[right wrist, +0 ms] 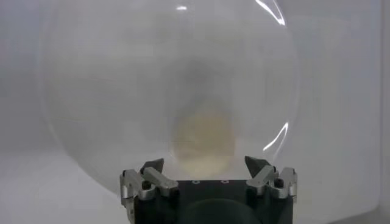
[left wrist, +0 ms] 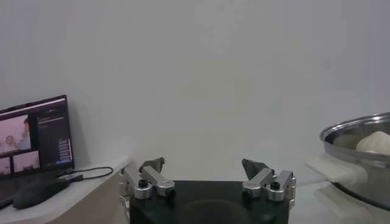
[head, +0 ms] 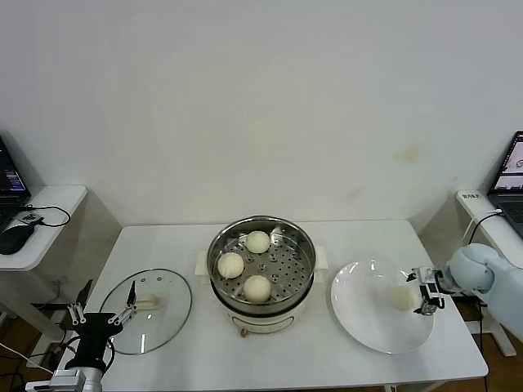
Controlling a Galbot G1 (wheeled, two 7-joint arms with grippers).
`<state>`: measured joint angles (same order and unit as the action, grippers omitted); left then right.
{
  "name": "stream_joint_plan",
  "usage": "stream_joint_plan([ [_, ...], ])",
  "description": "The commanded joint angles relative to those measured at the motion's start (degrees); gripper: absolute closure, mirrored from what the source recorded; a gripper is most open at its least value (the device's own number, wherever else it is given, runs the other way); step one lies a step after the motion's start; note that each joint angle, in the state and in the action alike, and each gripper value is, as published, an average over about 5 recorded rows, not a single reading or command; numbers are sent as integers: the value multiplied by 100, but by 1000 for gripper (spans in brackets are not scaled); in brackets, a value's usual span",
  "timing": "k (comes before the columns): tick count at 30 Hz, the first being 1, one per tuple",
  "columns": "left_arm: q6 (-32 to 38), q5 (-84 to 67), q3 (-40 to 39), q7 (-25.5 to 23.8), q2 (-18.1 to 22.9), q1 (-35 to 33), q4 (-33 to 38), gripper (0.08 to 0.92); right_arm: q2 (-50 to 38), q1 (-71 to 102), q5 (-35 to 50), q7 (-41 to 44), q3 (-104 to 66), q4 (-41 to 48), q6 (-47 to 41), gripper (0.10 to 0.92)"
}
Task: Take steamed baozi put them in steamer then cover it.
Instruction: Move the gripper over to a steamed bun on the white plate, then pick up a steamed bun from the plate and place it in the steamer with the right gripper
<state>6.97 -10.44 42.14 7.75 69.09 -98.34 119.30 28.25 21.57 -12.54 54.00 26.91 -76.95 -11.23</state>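
baozi (head: 403,297) on plate (head: 359,314), just beside open right hand (head: 426,294).

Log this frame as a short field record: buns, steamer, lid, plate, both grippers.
buns in steamer: three baozi on the perforated tray
bun on plate: one baozi
steamer: table centre, uncovered
lid: flat on table, on the steamer's left
plate: on the steamer's right
left gripper: open, at lid's edge, empty
right gripper: open, beside the plate bun
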Motion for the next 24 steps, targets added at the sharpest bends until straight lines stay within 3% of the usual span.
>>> stream_joint_plan([
  [1, 25, 8, 15, 4, 5, -7, 1, 177, 281, 89, -121, -40, -111, 308, 21, 209],
  [14, 67, -18, 39, 46, 11, -17, 55, 177, 254, -336, 70, 190, 131, 259, -121, 388],
  [24, 57, -21, -37, 47, -1, 52, 61, 177, -349, -2775, 1327, 484, 1732, -813, -713, 431],
])
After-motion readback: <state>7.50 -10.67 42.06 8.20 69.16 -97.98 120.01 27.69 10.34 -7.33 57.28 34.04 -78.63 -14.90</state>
